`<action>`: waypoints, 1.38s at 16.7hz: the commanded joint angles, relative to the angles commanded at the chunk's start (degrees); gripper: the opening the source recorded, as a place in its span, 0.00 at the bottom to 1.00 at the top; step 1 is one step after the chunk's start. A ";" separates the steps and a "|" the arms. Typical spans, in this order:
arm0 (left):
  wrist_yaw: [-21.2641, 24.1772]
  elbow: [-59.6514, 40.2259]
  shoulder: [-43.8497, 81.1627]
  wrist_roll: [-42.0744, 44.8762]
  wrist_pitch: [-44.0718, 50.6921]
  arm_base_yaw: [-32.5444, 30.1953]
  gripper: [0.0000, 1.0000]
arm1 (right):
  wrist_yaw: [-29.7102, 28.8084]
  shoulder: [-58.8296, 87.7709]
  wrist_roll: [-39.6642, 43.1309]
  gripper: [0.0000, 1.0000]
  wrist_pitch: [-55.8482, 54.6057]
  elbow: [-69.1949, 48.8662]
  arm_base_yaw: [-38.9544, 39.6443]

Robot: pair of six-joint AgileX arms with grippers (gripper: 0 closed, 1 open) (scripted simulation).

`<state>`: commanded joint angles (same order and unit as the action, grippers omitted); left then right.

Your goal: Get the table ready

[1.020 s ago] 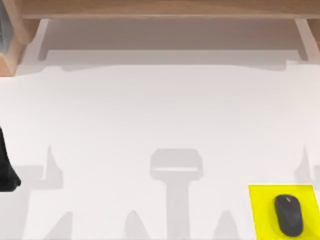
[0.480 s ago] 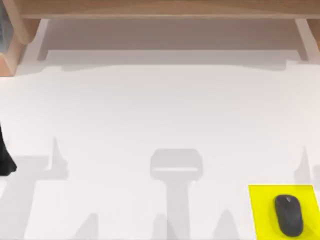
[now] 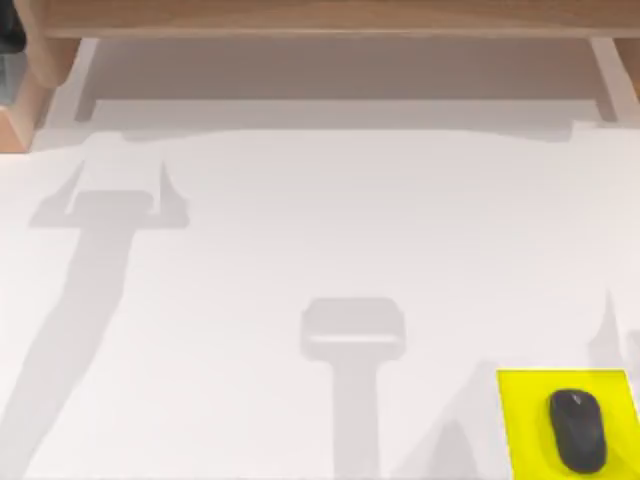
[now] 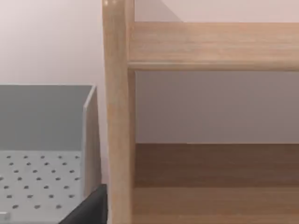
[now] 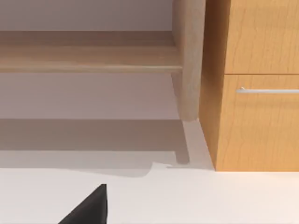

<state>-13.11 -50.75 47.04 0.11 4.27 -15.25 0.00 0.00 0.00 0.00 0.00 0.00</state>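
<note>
The table (image 3: 320,230) is a wide white top with a light wooden frame (image 3: 320,18) along its far edge. A dark part of my left gripper (image 3: 10,30) shows at the far left corner, over the wooden frame; its shadow falls on the table's far left. In the left wrist view, a black piece of that gripper (image 4: 88,210) sits beside a wooden post (image 4: 117,112). A black piece of my right gripper (image 5: 88,207) hangs over the white top, facing the shelf.
A bright yellow mat (image 3: 520,420) lies at the near right with a black mouse (image 3: 577,430) on it. A grey perforated bin (image 4: 42,182) stands left of the post. A wooden drawer unit (image 5: 257,93) with a metal handle stands at the far right.
My left arm has left the table's left edge and gone to the far left corner. Its shadow moved from near left to far left. Mat and mouse stayed put.
</note>
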 joint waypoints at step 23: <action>-21.75 -86.09 77.32 0.52 7.10 -21.87 1.00 | 0.00 0.00 0.00 1.00 0.00 0.00 0.00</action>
<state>-34.86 -136.84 124.37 0.63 11.37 -37.12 0.00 0.00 0.00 0.00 0.00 0.00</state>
